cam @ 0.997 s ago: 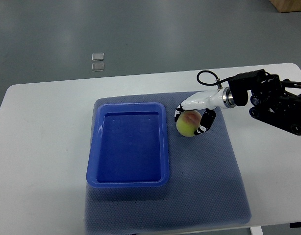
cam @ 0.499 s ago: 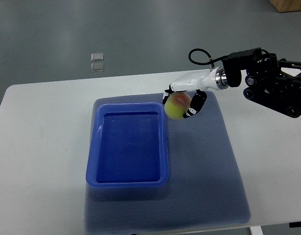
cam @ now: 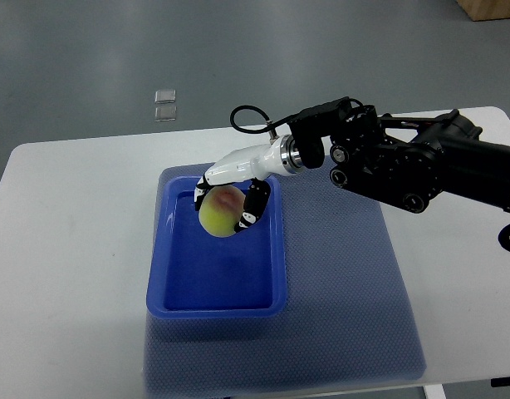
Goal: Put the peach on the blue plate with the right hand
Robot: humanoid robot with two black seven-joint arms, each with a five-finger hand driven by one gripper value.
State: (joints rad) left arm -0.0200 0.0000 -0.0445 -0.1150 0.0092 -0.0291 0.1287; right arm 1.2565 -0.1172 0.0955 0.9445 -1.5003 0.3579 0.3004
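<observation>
While the peach (cam: 221,213) hangs over the far part of the blue plate (cam: 168,274), the right hand (cam: 230,196) has its white-and-black fingers (cam: 252,209) curled around it. Its black arm (cam: 413,162) reaches in from the right, above a grey mat (cam: 346,307) on the white table (cam: 72,249).

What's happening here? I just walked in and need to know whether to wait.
The robot's right hand is holding a peach over the far part of the blue plate, which sits on a mat on the white table. The fingers are closed around the fruit, so it has not been released yet. The left arm is out of sight.
</observation>
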